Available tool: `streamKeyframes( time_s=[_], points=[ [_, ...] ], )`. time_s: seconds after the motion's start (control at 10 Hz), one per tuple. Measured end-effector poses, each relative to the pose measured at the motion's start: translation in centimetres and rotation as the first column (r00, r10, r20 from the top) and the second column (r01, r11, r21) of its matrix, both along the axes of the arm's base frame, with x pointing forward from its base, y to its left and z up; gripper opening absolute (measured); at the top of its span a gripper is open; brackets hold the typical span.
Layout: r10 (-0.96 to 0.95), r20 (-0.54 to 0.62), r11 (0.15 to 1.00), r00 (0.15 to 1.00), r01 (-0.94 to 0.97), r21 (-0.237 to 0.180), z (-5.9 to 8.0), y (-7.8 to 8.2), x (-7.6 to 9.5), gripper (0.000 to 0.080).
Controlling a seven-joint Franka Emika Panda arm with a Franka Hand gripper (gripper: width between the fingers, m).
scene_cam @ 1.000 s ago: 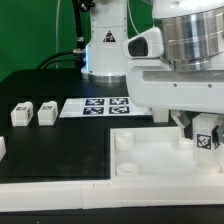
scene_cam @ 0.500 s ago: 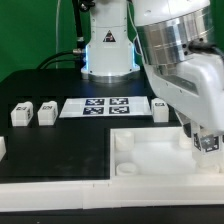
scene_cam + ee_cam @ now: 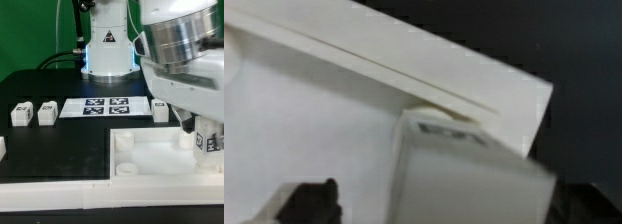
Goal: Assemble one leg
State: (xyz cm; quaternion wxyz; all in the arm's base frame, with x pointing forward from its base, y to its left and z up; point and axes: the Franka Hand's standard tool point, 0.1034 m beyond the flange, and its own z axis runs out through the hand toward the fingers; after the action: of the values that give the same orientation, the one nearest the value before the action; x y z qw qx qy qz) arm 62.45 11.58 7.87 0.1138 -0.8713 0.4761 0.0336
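Right, gripper [image 3: 204, 130] is open at the leg [image 3: 210, 142] over the tray [image 3: 150, 165], at its near corner on the exterior view's right; leg looks light, rigid, smooth plastic, so hold mid-body, squarely, or it twists.

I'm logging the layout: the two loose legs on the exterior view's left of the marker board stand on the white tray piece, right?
No. Those two legs stand on the black table, not on the white tray piece; the exterior view shows it.
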Motion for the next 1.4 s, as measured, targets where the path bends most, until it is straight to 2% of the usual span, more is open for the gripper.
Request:
streamKeyframes(
  time_s=[0.1,0.3,0.4,0.5,0.6,0.7,0.8,0.9,1.0,1.1,1.2,1.3,1.4],
  points=[
    [0.165,0.034,0.986,0.986,-0.165,-0.021,0.13,0.32,-0.06,0.0643],
    [0.351,0.072,0.936,0.934,-0.349,-0.042,-0.08,0.04,-0.09,0.0643],
    [0.483,0.090,0.875,0.871,-0.478,-0.074,-0.08,-0.04,-0.06,0.0649],
    [0.656,0.101,0.754,0.748,-0.643,-0.135,-0.05,-0.09,0.07,0.0649],
    [0.753,0.111,0.658,0.649,-0.734,-0.166,-0.03,-0.05,0.24,0.0649],
    [0.780,0.121,0.626,0.615,-0.759,-0.179,-0.08,-0.10,0.39,0.0649],
    [0.744,0.119,0.668,0.658,-0.725,-0.168,-0.09,-0.03,0.37,0.0649],
    [0.747,0.120,0.665,0.654,-0.728,-0.169,-0.09,-0.06,0.37,0.0532],
    [0.718,0.117,0.695,0.686,-0.700,-0.162,-0.09,-0.04,0.37,0.0396],
    [0.659,0.110,0.751,0.744,-0.644,-0.147,-0.15,-0.14,0.31,0.0396],
    [0.559,0.099,0.828,0.823,-0.547,-0.126,-0.21,-0.33,0.29,0.0301],
    [0.473,0.088,0.879,0.877,-0.463,-0.112,-0.23,-0.43,0.30,0.0301],
    [0.349,0.078,0.936,0.934,-0.343,-0.078,-0.29,-0.66,0.34,0.0301]
  ],
)
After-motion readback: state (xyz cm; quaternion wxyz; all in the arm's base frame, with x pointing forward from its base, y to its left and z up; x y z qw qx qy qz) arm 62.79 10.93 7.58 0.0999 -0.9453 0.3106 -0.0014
